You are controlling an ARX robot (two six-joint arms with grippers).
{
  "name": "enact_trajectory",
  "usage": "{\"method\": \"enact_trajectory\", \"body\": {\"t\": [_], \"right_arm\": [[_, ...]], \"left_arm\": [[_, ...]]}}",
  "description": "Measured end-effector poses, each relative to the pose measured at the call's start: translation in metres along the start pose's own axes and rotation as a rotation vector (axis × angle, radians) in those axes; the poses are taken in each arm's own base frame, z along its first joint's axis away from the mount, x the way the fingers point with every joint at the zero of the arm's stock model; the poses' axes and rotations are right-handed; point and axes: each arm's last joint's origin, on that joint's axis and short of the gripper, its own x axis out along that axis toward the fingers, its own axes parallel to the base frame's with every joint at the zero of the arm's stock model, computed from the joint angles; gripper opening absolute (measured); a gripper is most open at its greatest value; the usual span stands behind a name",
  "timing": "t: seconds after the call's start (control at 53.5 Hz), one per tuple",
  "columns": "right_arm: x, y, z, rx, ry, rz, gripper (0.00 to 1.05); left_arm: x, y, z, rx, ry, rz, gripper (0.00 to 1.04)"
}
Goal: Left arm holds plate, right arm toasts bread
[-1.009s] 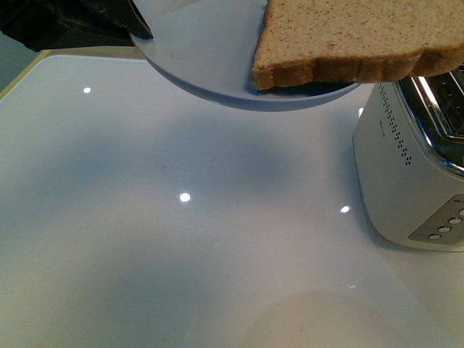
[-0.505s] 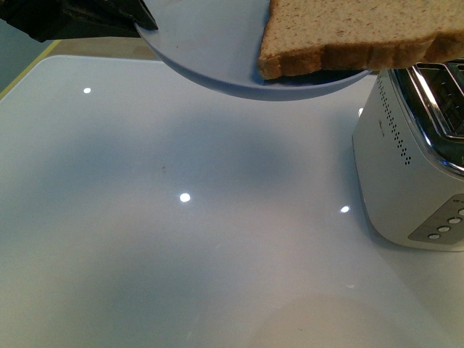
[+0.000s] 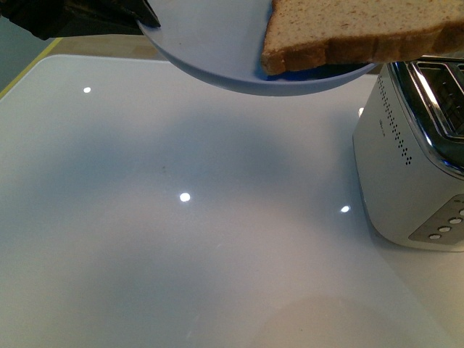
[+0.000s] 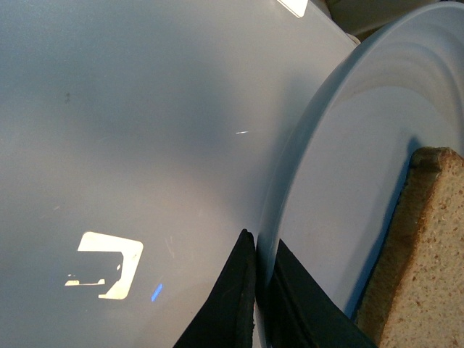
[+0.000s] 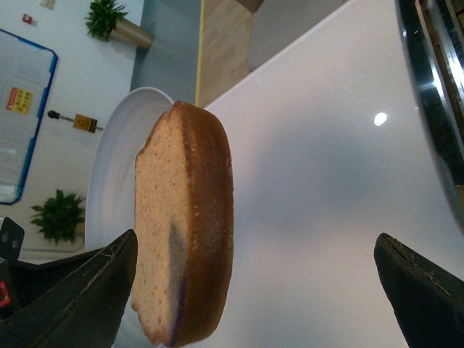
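At the counter's far left corner, the black angular left gripper (image 3: 80,14) (image 4: 261,250) has its jaws pinched tight on the rim of a round pale blue-grey plate (image 3: 210,43) (image 4: 341,167) (image 5: 109,188), holding it in the air above the far edge of the glossy white counter (image 3: 181,254). On the plate lies a slice of light-brown wholemeal bread (image 3: 348,29) (image 4: 420,275) (image 5: 185,225) with a darker crust, overhanging the rim on the side of a white and chrome toaster (image 3: 406,167). The toaster stands at the counter's right edge, with a row of small round buttons on its front. A faint mark on its side is too small to read. In the right wrist view the right gripper (image 5: 254,290) has its black fingers (image 5: 87,297) spread wide, the slice between them and just beside one finger. Whether it touches that finger cannot be told. The wall signs behind are too small to read.
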Motion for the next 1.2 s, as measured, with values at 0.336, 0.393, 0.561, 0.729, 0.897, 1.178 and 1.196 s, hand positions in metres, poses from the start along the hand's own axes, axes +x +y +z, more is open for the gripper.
{"method": "enact_trajectory", "body": {"t": [0.336,0.393,0.561,0.729,0.897,1.178,1.196], "right_arm": [[0.027,-0.005,-0.001,0.074,0.065,0.034,0.63],[0.028,-0.003,0.0,0.079,0.073,0.048,0.53],[0.03,0.005,0.005,0.089,0.087,0.1,0.21],[0.029,0.011,0.009,0.087,0.08,0.12,0.04],[0.019,0.023,0.018,0.065,0.041,0.183,0.03],[-0.021,0.052,0.081,0.008,-0.244,0.245,0.03],[-0.022,0.052,0.085,-0.001,-0.27,0.213,0.03]], "left_arm": [[0.0,0.001,-0.001,-0.002,0.002,0.001,0.03],[0.001,0.001,-0.001,-0.002,0.002,0.001,0.03],[0.001,0.001,-0.001,-0.002,0.002,0.0,0.03],[0.001,0.001,-0.001,-0.006,0.002,-0.001,0.03],[0.001,0.001,-0.001,-0.008,0.006,-0.005,0.03],[0.0,0.001,-0.001,-0.008,0.006,-0.005,0.03],[0.0,0.001,-0.001,-0.008,0.006,-0.005,0.03]]}}
